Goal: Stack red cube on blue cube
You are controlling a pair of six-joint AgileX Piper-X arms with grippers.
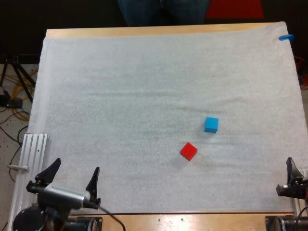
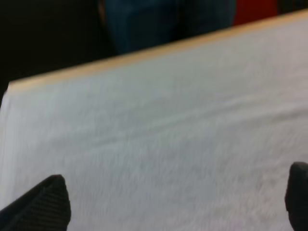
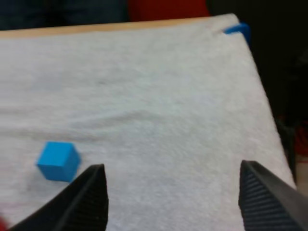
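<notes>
**While both arms are hanging back at the near edge, the stack isn't built yet**

Since neither gripper is holding anything, both cubes are just sitting on the fuzzy white cloth mat [image 1: 120, 96] that's covering the light wooden table [image 1: 144, 32]. The little matte red cube [image 1: 188, 150] is lying right of the mat's middle, turned a bit so one corner is pointing toward the near edge. The bright blue cube [image 1: 211, 124] is resting just beyond it and slightly to the right. It's near but not touching, with a strip of bare mat showing between them. So red is sitting on the mat, not on blue.

My left gripper [image 1: 76, 167] is hanging over the mat's near left corner, well apart from both cubes. Its two black fingers [image 1: 52, 168] are spreading wide with nothing between them. A ribbed silver metal rail [image 1: 34, 149] is lying just off the mat's left edge beside it. My right gripper [image 3: 171, 173] is sitting at the near right side. Its wrist view is showing its fingers gaping wide too, clear of everything, with the blue cube lying just beyond one fingertip.

At the table's far side, a person's legs [image 1: 163, 9] in dark blue trousers are standing close to the edge.
</notes>
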